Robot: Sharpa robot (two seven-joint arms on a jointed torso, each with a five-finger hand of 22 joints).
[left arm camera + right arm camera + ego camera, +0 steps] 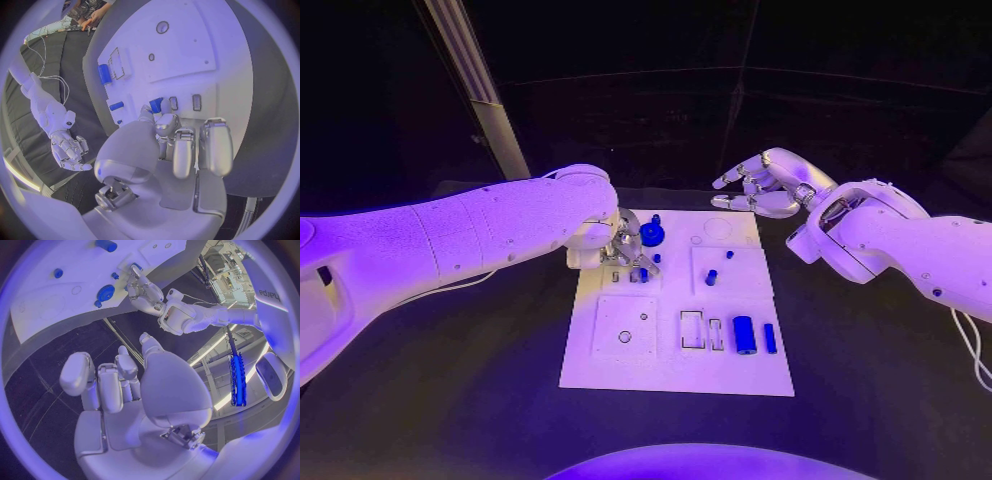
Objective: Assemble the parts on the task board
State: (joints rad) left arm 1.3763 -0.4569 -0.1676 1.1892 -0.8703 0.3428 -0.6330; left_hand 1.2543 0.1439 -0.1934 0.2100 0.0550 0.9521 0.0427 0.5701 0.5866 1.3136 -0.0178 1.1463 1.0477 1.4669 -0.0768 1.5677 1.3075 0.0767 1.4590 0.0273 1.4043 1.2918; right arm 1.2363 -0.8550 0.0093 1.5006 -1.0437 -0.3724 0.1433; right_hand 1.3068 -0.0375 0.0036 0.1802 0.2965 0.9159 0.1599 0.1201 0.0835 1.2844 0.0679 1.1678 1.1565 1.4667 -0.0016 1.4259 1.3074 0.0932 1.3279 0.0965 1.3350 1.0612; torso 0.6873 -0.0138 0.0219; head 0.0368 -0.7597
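The white task board (pixel 678 372) lies in the middle of the table. My left hand (pixel 620 250) is over its far left part, and thumb and finger tip point down towards a small blue part (pixel 155 105) at the board's surface, next to two small slots. A round blue part (pixel 652 236) stands just beside that hand. A short blue peg (pixel 711 277) sits mid-board. A blue cylinder (pixel 744 334) and a slim blue bar (pixel 770 338) lie at the near right. My right hand (pixel 764 190) hovers off the board's far right corner, fingers apart, holding nothing.
Empty rectangular recesses (pixel 691 329) lie left of the blue cylinder, and a square plate with a small hole (pixel 625 336) sits at the board's near left. Black table (pixel 444 400) surrounds the board. A pale upright post (pixel 476 90) stands at the back left.
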